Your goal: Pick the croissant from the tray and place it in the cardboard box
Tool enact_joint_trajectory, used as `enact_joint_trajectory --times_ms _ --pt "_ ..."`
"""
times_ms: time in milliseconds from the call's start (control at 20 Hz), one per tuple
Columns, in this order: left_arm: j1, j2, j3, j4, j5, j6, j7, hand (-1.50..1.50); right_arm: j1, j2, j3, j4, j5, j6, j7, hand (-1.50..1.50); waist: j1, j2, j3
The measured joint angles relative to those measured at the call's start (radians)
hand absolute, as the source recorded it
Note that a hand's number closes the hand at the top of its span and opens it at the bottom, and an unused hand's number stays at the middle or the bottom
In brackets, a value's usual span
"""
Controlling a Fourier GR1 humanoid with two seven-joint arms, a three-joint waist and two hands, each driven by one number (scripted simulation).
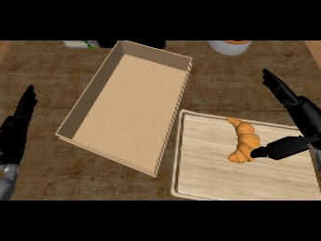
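**Right hand open at croissant, nothing gripped**

My right hand [308, 123] is over the tray's right edge. Its fingers [277, 87] are straight and point away from me, and the thumb [281, 147] sticks out to the left. It isn't curled around anything.

The thumb tip sits at the near end of the croissant [244, 140]. It looks like contact, but I can't confirm it.

The croissant lies flat on the tray [212, 176], in its far-middle part, with its long axis running away from me. The tray is pale wood, at the lower right of my view.

The cardboard box [132, 106] is just left of the tray, turned at an angle, open side up. Its right wall comes up to the tray's far-left corner; I can't tell whether they touch.

My left hand [13, 134] rests at the left edge, fingers up and straight, clear of the box.

Everything sits on a brown counter [44, 179]. A white container [230, 46] with something orange in it is at the far edge, cut off by the view.
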Motion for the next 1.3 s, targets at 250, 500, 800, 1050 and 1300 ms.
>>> enact_joint_trajectory --times_ms 250,500,800,1050,1300 --pt "0.018 0.044 0.015 0.036 -0.021 0.001 0.058 0.0 0.134 0.025 -0.029 0.168 -0.021 0.097 -0.322 -1.5 -0.008 0.003 0.008" --pt "0.008 0.044 0.026 0.075 -0.045 -0.01 0.066 0.0 0.101 0.011 -0.061 0.362 0.035 0.205 -0.584 -1.5 -0.005 0.002 0.007" --pt "-0.001 0.035 0.028 0.091 -0.064 -0.015 0.073 0.0 0.007 -0.1 -0.022 0.447 0.235 0.165 -0.618 -1.5 0.003 0.001 0.005" --pt "-0.008 0.033 0.035 0.091 -0.08 -0.016 0.086 0.0 -0.096 -0.139 0.06 0.442 0.377 0.206 -0.507 -1.5 0.005 -0.002 0.004" --pt "-0.009 0.025 0.043 0.086 -0.087 -0.029 0.097 0.0 -0.184 -0.166 0.131 0.404 0.483 0.302 -0.37 -1.5 0.001 -0.004 0.004"
